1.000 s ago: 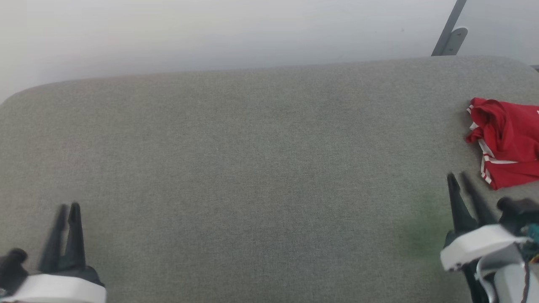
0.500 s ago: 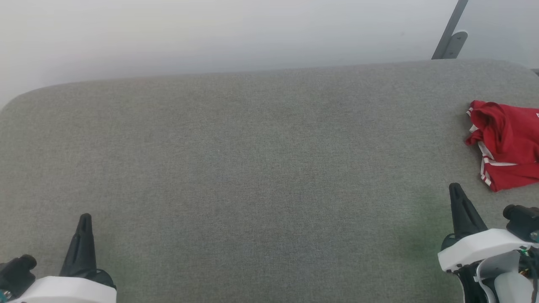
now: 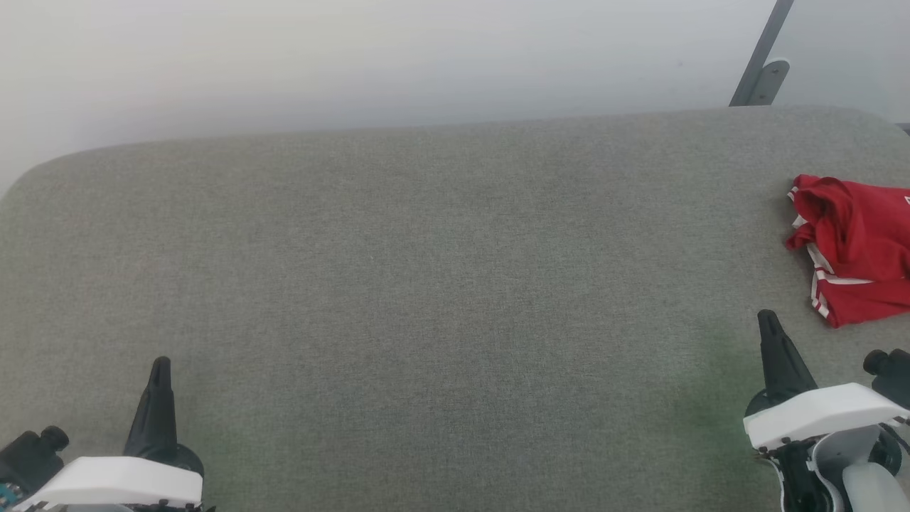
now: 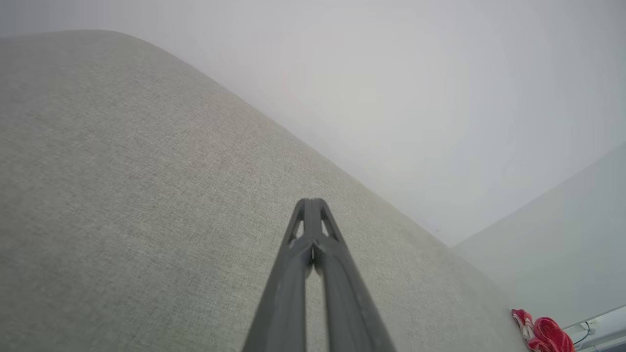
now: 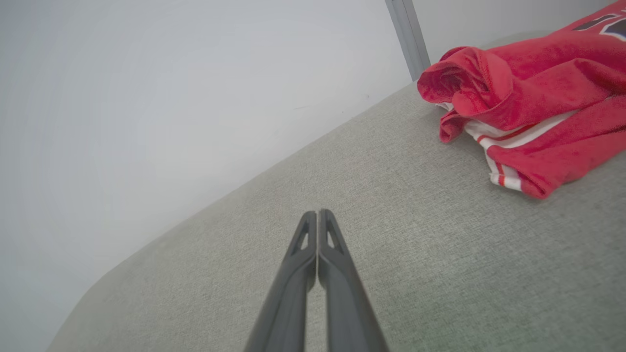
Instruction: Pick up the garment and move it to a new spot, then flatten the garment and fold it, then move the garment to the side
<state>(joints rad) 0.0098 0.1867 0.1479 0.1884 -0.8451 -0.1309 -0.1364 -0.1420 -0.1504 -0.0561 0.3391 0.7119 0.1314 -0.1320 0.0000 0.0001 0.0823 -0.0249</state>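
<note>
Bright, soft, even light; the garment (image 3: pixel 853 249) casts only a faint shadow. Wrist views curve the surface (image 4: pixel 122 146) edge.

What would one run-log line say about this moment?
red jersey: crumpled, far right of grey upholstered surface, untouched | left pincer: shut, empty | right pincer: shut, empty, short of jersey

My left gripper (image 3: pixel 161 364), two long dark tapered fingers (image 4: pixel 288 298) with cut-outs near their ends, white wrist band (image 3: pixel 121 483), black knob (image 3: pixel 32 455) beside it, my right gripper (image 3: pixel 766 318) alike, pale grey housing (image 3: pixel 864 492) below.
</note>
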